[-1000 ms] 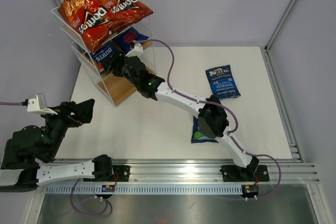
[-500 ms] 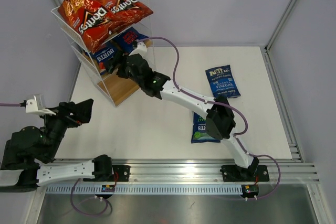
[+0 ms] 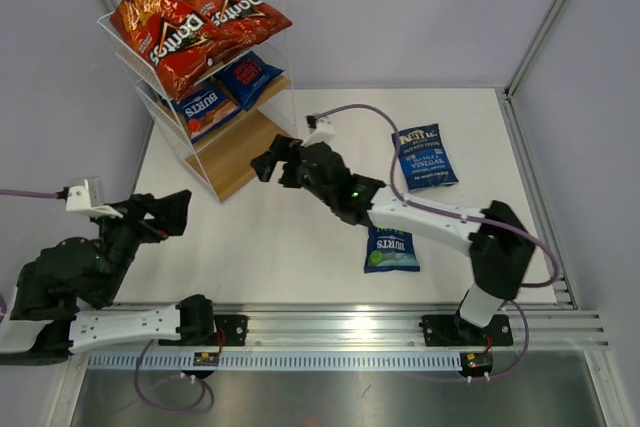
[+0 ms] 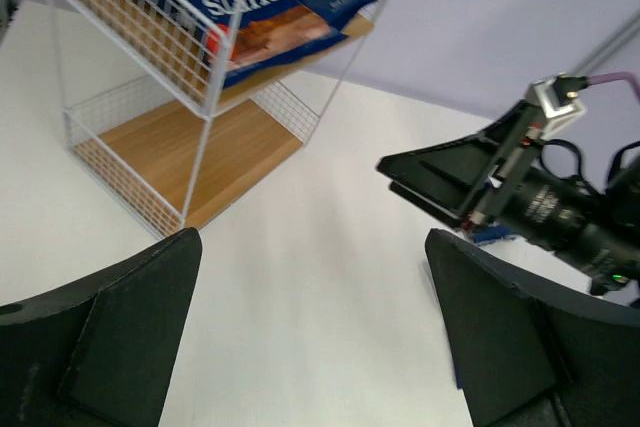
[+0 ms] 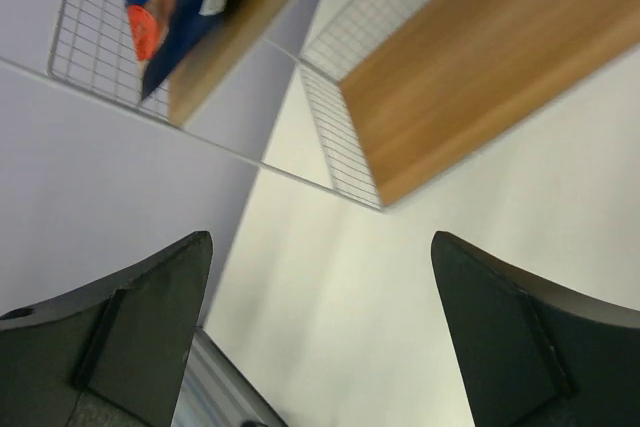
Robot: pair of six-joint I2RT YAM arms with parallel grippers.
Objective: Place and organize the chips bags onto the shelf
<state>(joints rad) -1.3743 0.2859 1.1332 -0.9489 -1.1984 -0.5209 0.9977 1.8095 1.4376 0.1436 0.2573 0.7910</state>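
Top external view: the white tabletop (image 3: 300, 227) carries the three-tier wire shelf (image 3: 243, 150) at its far left corner. Two red Doritos bags (image 3: 188, 22) lie on the top tier. Two dark blue bags sit side by side on the middle tier, a Burts bag (image 3: 205, 102) and a second blue bag (image 3: 248, 72). The bottom board is bare.

Two bags are not yet shelved. The Kettle bag (image 3: 424, 155) lies flat toward the far right. A loose Burts bag (image 3: 392, 249) lies flat just under the right arm's forearm. Each has its long axis running roughly near to far.

The right gripper (image 3: 266, 161) hovers just off the shelf's front corner, pointing at the shelf. The right wrist view shows its fingers (image 5: 130, 317) spread wide with nothing between them. The left gripper (image 3: 172, 209) sits near the left edge; its fingers (image 4: 110, 327) are likewise wide apart and empty.

Both loose bags lie to the right of the right gripper, well apart from the left one. I judge the right arm the nearer for either pick, with the loose Burts bag the closer of the two.
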